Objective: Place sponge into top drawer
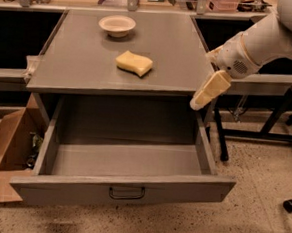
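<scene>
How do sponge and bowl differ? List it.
The sponge is pale yellow, the bowl cream-white. The sponge is a wavy-sided block, the bowl round and hollow. The sponge lies nearer the open top drawer than the bowl. Both rest on the cabinet top; the gripper hangs beside its right edge.

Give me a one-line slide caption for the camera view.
The sponge lies on the cabinet top, drawer pulled open below, gripper hanging by the cabinet's right front corner, apart from the sponge.
</scene>
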{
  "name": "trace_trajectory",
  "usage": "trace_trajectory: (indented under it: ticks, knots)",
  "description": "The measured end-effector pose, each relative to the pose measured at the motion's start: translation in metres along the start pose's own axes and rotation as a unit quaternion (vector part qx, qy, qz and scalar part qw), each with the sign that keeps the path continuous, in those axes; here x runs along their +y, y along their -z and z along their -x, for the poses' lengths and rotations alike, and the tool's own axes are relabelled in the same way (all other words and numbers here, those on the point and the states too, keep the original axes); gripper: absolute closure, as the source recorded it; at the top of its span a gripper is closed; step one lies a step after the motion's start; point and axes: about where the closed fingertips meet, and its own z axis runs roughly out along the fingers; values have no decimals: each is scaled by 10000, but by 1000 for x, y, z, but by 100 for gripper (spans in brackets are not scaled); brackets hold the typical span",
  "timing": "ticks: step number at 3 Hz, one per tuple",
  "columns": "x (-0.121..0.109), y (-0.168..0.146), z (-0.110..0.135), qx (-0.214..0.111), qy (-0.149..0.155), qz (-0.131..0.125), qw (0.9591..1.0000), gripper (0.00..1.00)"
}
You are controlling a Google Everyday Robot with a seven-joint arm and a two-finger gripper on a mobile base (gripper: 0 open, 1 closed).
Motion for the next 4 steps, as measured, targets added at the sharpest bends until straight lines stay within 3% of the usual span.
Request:
trace_trajectory:
  ticks: [1,2,3,4]
  knots:
    - [-37,-38,49,-597,-211,-106,9979,0]
    - [-52,-63,71,-938,-426,-67,9947,0]
    - [-67,-114,86,-1086,-850,-81,9904,0]
    - [-79,-144,92,-1162,-1145,-152,9865,0]
